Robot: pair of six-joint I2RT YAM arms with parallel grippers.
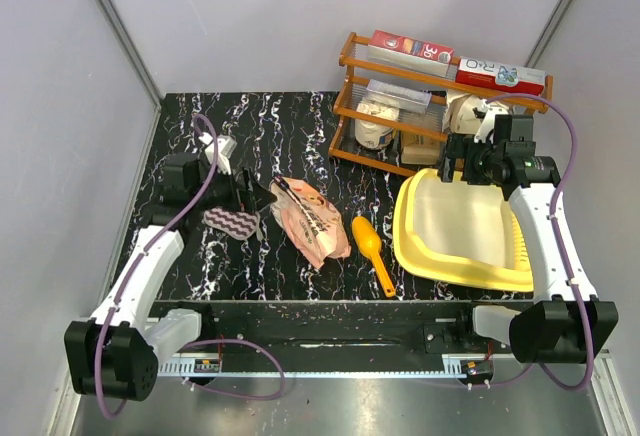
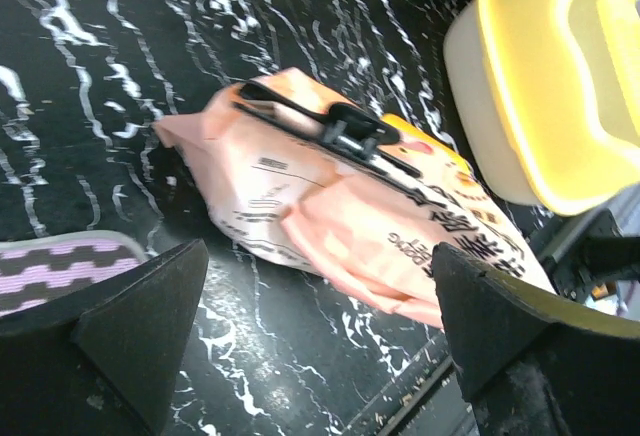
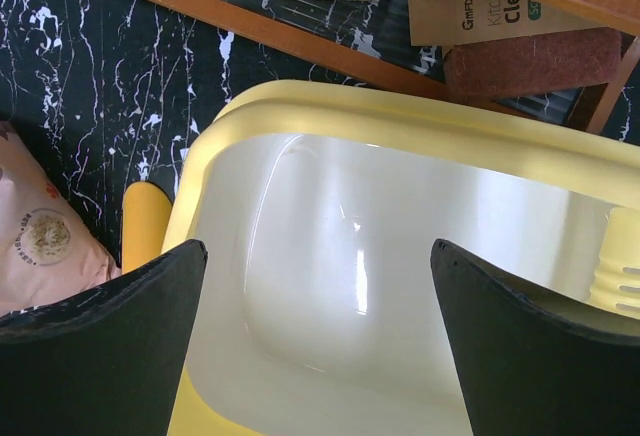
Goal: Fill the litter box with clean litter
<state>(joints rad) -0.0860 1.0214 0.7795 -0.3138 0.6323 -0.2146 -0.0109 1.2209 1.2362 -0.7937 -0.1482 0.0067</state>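
The yellow litter box lies at the right of the table, its pale inside bare; no loose granules show. It also shows in the right wrist view and the left wrist view. The clean litter is a peach-orange bag lying flat at mid-table, closed by a black clip. My left gripper is open and empty just left of the bag, well above the table. My right gripper is open and empty above the box's far end.
A yellow-orange scoop lies between bag and box. A purple zigzag cloth lies under the left arm. A wooden rack with boxes, jars and sponges stands at the back right, just behind the litter box.
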